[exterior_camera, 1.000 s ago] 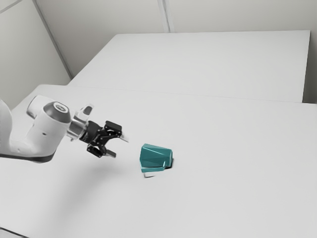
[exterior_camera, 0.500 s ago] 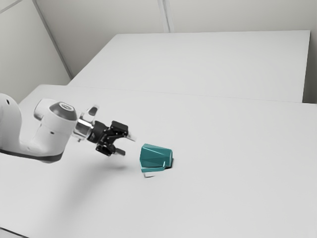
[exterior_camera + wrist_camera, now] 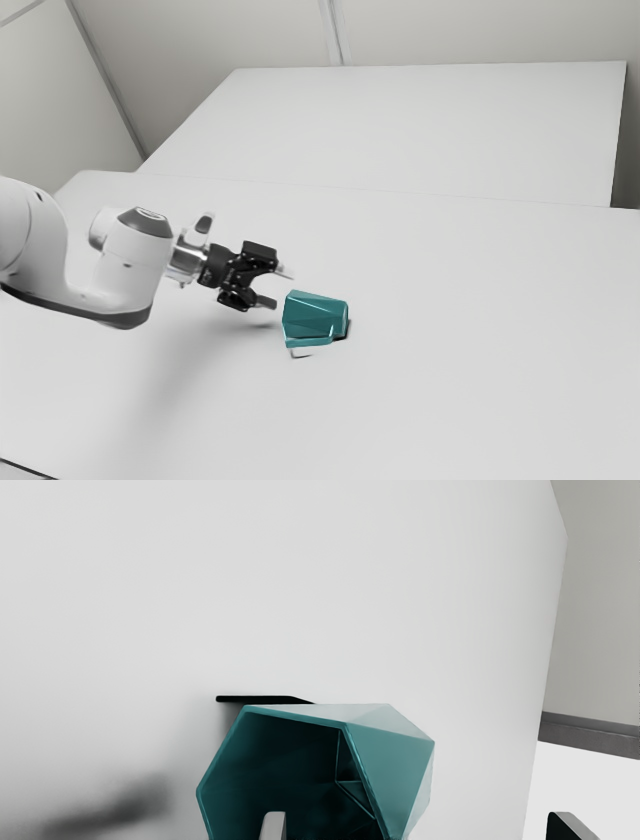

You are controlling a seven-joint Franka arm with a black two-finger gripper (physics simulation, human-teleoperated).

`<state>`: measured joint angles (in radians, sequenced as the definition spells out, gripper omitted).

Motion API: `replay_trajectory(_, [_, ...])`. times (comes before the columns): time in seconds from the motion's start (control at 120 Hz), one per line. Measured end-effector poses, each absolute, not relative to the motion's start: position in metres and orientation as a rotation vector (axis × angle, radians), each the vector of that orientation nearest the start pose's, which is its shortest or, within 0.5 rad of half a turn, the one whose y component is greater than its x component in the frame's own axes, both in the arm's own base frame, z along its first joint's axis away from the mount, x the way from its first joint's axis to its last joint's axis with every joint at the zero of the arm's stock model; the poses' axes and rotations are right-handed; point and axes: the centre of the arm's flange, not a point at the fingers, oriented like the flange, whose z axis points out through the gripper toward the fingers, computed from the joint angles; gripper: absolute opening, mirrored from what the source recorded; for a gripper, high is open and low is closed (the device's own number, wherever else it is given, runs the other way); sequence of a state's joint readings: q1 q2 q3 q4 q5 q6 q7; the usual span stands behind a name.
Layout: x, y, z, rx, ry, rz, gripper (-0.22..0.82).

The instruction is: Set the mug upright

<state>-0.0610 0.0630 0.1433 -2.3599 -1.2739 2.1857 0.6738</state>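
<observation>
Closer to the mug than in the earlier frames, the black two-finger pincer (image 3: 280, 288) had travelled towards three o'clock in the exterior view, its white jointed arm (image 3: 135, 260) following from nine o'clock. The faceted, glossy teal mug (image 3: 315, 315) had not shifted at all. It lay on its side on the smooth white worktop (image 3: 450, 350), not yet upright, with its mouth turned towards nine o'clock, facing the pincer, and its closed end towards three.

The pincer stood open, its fingers spread well apart with nothing held between them. It hung above the worktop, near the mug but apart from it; in the exterior view, the mug sat at about four o'clock from the fingertips. In the wrist view, one pale finger (image 3: 274, 827) overlapped the mug's dark, angular mouth, while the other finger (image 3: 570, 827) stood out past the mug's outer wall. A thin black strip (image 3: 255, 699) ran beside the rim; whether it was part of the mug or a shadow, I could not tell.

Beyond the worktop, towards twelve o'clock in the exterior view, was a second broad white surface (image 3: 400, 120). A thin dark cord-like line (image 3: 25, 468) crossed the corner at about eight o'clock.
</observation>
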Motion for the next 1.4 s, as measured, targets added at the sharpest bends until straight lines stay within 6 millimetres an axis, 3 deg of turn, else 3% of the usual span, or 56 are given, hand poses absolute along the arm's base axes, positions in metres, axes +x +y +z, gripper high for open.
replay_trajectory(0.15, [0.493, -0.01, 0.292, 2.176, 0.349, 0.168, 0.55])
replay_trajectory(0.592, [0.494, -0.026, 0.287, 2.171, 0.307, 0.175, 0.46])
replay_trajectory(1.025, [0.494, -0.027, 0.284, 2.175, 0.296, 0.182, 0.03])
replay_trajectory(1.4, [0.501, -0.037, 0.296, 2.179, 0.24, 0.202, -0.09])
